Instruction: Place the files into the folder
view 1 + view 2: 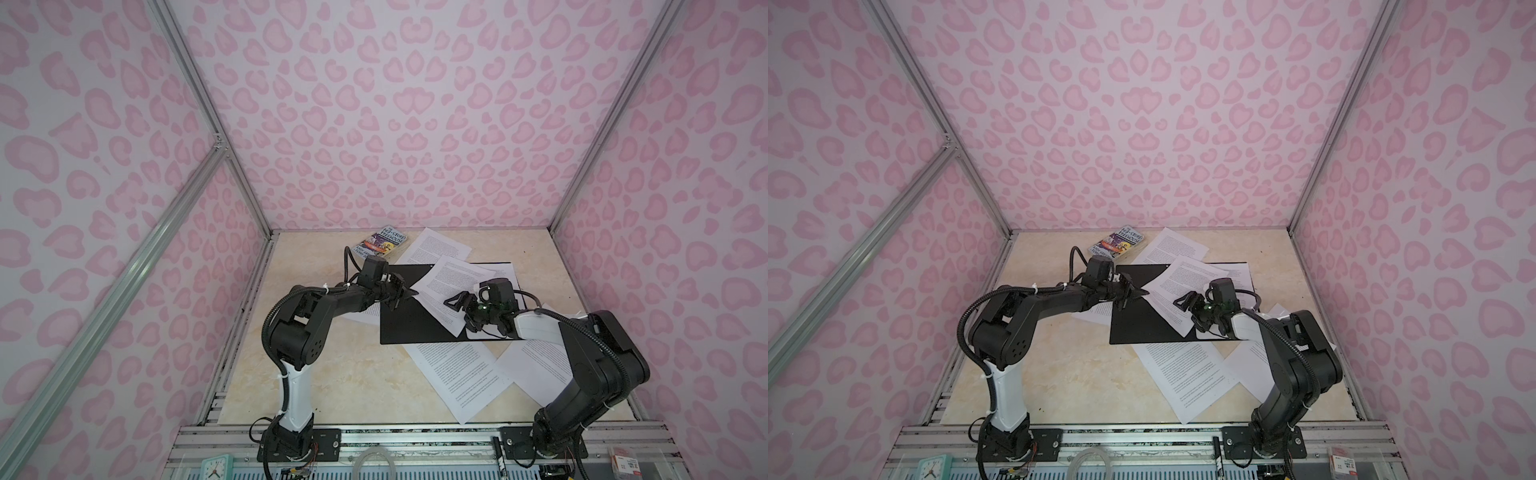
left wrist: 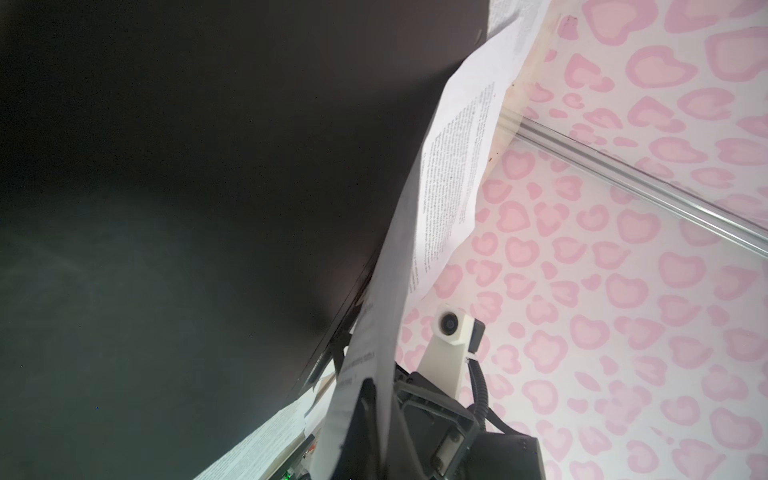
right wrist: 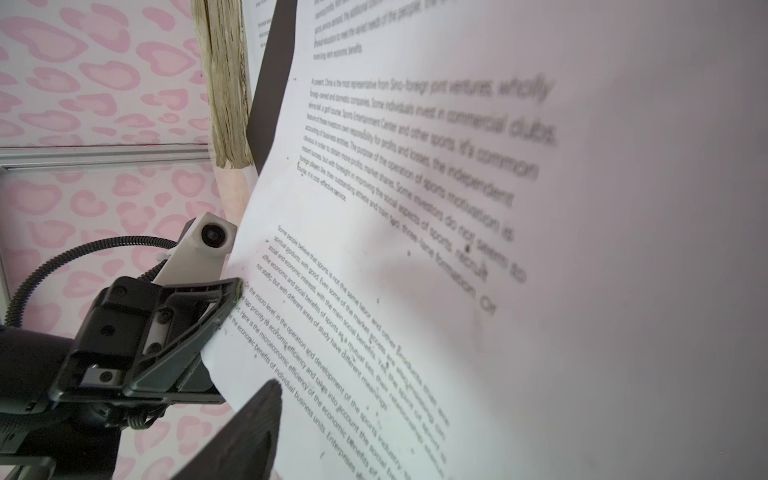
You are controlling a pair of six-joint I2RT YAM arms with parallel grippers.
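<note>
Risk: left gripper [image 1: 409,294] has the top sheet [image 1: 451,282] by 1 corner only, and it lies skewed across the open folder [image 1: 405,328], so I'd expect any drag to pivot or crease it, or to shift the folder, which sits on loose files [image 1: 457,374] on the table [image 1: 332,374]. Left jaws are pinched tight on that corner, lifting it off the black inside. Right gripper [image 1: 459,313] hangs over the same sheet with jaws wide apart, gripping nothing; can't tell if a fingertip touches the paper
</note>
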